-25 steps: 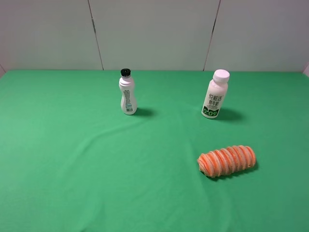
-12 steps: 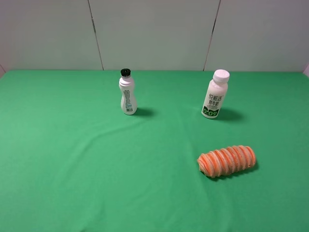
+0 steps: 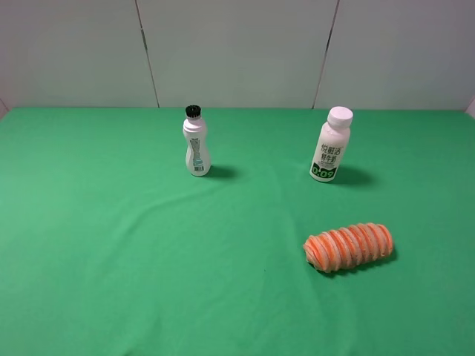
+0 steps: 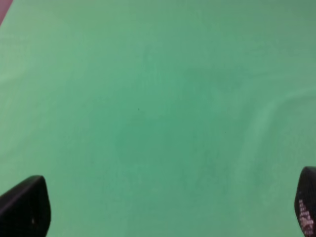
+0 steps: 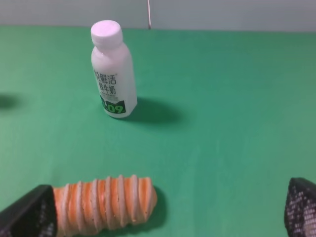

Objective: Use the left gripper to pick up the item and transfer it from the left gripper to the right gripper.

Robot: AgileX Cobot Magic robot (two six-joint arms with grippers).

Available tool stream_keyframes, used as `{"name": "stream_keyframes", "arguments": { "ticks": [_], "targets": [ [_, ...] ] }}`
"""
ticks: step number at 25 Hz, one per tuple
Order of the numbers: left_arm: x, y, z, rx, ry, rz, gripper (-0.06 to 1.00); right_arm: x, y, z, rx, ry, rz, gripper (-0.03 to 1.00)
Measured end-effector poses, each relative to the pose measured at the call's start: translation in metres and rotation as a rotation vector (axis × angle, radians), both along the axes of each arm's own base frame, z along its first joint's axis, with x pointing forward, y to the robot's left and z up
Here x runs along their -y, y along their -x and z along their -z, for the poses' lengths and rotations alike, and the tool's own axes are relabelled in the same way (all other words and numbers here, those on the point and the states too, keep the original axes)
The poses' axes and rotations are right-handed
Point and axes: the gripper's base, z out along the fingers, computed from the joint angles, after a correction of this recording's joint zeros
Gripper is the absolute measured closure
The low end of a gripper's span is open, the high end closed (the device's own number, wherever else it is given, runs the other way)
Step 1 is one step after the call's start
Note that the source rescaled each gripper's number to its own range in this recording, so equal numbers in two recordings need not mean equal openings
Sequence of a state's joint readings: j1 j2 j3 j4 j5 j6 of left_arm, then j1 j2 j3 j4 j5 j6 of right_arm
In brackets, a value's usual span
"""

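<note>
I see the item (image 3: 348, 248) lying on its side on the green desk (image 3: 111, 245), toward the near right corner, touching nothing else. Both bottles stand upright and capped further back: the slim white bottle with a black cap (image 3: 195, 141) near the middle of the far edge, the wider white-capped bottle (image 3: 330, 144) to its right; I cannot tell what is in either. My left gripper (image 4: 158, 210) hangs released over bare cloth, jaws spread wide. My right gripper (image 5: 163, 210) is likewise spread and empty, held well above the desk.
</note>
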State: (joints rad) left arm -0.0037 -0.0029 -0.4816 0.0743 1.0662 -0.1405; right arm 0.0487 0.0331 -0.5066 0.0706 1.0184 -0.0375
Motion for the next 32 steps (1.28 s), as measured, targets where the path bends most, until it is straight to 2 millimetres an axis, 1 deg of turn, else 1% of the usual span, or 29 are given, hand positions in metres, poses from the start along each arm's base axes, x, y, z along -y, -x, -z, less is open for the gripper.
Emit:
{"name": "stream_keyframes", "arguments": {
  "ticks": [4, 32],
  "targets": [
    [0.0, 0.0, 0.0, 0.0, 0.0, 0.0, -0.05, 0.0001, 0.006, 0.0001, 0.037, -0.004, -0.001, -0.03],
    [0.0, 0.0, 0.0, 0.0, 0.0, 0.0, -0.05, -0.0002, 0.006, 0.0, 0.037, -0.007, -0.003, -0.03]
  ]
}}
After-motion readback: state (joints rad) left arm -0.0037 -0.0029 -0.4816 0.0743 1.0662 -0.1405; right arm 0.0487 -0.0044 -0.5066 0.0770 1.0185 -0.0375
